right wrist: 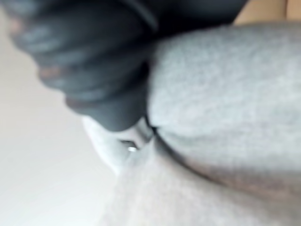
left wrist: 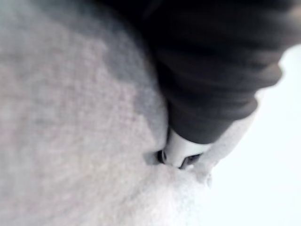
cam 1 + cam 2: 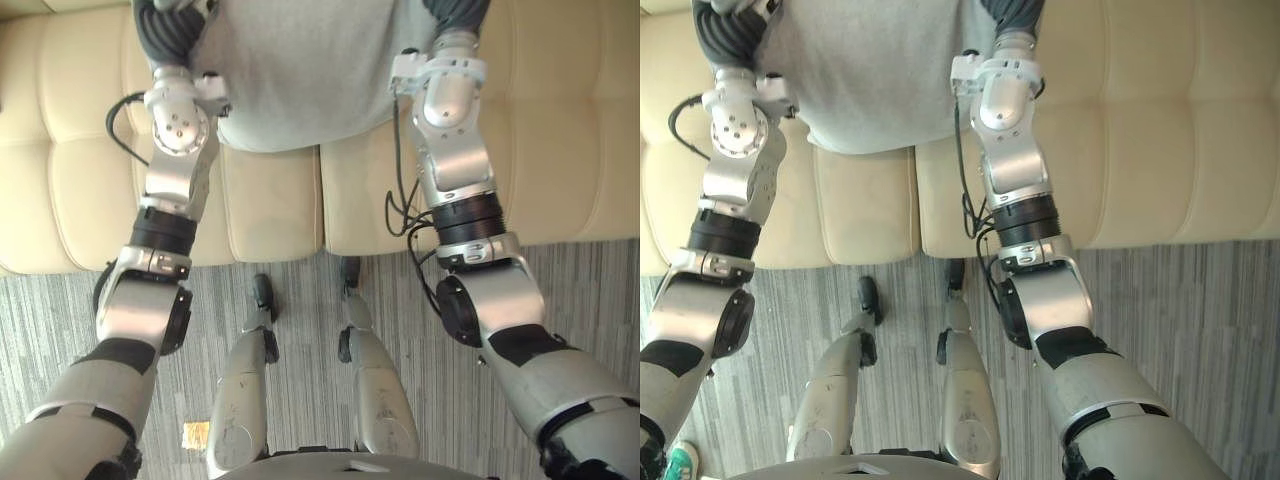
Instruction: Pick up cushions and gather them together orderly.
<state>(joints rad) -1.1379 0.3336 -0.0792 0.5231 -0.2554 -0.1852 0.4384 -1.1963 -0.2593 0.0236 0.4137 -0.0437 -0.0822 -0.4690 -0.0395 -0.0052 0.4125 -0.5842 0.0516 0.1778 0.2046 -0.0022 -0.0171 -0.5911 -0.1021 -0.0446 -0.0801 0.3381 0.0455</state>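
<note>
- One grey cushion (image 3: 300, 70) at 12 o'clock, left hand (image 3: 170, 30) and right hand (image 3: 455, 15) at its side edges; cannot tell either grip.
- One cream sofa (image 3: 560, 150) beneath; its front edge meets the striped floor (image 3: 590, 290).

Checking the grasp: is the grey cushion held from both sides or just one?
Both: the left hand and right hand press opposite edges of the grey cushion, over the sofa.
</note>
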